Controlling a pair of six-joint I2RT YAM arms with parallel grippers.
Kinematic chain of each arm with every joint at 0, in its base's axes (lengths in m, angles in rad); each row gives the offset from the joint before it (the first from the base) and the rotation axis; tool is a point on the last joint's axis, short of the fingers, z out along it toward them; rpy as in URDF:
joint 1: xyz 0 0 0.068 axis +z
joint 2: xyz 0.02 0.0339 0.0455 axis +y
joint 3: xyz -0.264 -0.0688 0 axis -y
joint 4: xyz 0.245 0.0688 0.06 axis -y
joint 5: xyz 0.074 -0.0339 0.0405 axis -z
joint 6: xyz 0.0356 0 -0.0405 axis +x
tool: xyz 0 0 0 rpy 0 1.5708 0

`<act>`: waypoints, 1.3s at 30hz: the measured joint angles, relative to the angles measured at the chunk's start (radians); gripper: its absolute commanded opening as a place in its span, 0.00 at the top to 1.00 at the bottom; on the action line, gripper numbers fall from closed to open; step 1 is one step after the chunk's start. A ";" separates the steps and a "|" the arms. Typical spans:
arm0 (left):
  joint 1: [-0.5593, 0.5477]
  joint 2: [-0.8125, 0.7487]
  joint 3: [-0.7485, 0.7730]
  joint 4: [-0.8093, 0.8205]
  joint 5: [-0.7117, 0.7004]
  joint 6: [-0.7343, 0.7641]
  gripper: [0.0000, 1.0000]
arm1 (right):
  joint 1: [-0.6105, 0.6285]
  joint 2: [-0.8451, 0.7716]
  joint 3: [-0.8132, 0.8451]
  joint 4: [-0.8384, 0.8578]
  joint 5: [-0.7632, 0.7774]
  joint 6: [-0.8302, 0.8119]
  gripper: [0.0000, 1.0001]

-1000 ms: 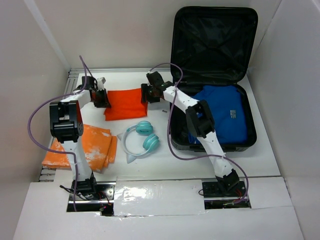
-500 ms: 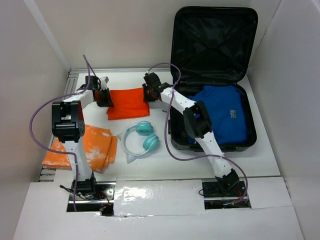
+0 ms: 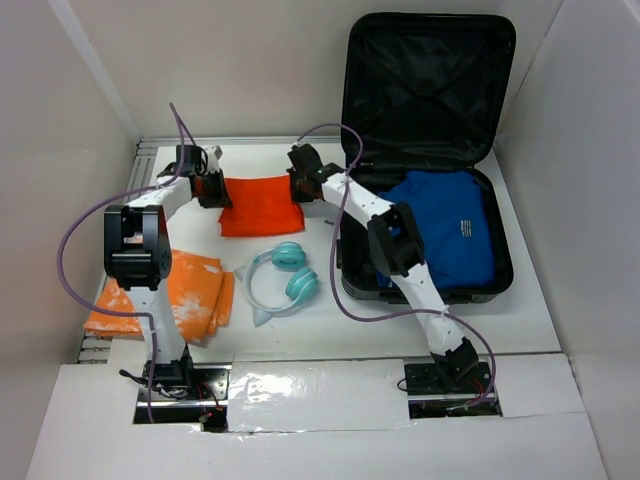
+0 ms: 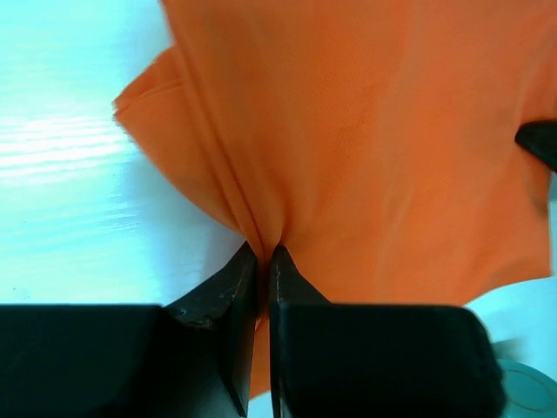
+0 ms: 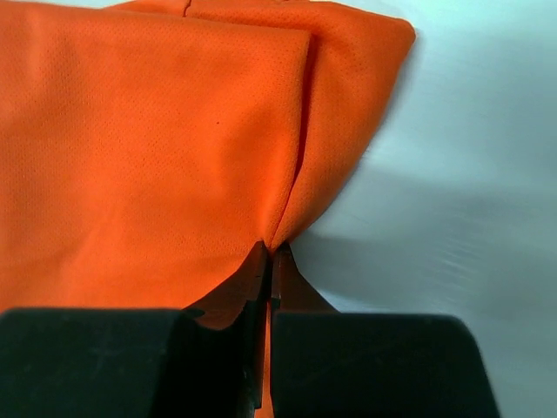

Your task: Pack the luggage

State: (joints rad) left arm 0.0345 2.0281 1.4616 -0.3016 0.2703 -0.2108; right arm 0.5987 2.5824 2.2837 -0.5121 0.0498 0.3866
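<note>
The luggage (image 3: 428, 90) is a black suitcase lying open at the back right, lid upright, with a folded blue garment (image 3: 450, 225) in its base. A folded orange cloth (image 3: 258, 203) lies on the table left of it. My left gripper (image 3: 214, 190) is shut on the cloth's left edge, the orange fabric (image 4: 348, 148) pinched between its jaws (image 4: 263, 254). My right gripper (image 3: 300, 188) is shut on the cloth's right edge, and the orange fabric (image 5: 157, 148) bunches into its tips (image 5: 271, 251).
Teal headphones (image 3: 282, 275) lie in the middle of the table. A second orange cloth with white marks (image 3: 165, 295) lies at the front left. White walls enclose the table on the left, back and right.
My right gripper has closed on the orange cloth's right edge. Both grippers and the cloth have shifted slightly toward the back and right.
</note>
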 measured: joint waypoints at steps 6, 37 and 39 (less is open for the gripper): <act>-0.039 -0.076 0.060 -0.043 0.008 -0.005 0.83 | -0.040 -0.090 -0.008 -0.085 0.010 -0.037 1.00; -0.816 -0.016 0.589 -0.166 -0.176 -0.321 0.82 | -0.647 -1.328 -0.870 -0.364 0.198 -0.132 1.00; -0.837 0.045 0.619 -0.167 -0.190 -0.345 0.82 | -0.680 -1.313 -0.882 -0.364 0.211 -0.143 1.00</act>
State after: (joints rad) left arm -0.8028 2.0727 2.0808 -0.4683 0.0807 -0.5556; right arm -0.0814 1.2697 1.4021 -0.8757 0.2604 0.2440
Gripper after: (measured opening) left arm 0.197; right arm 0.024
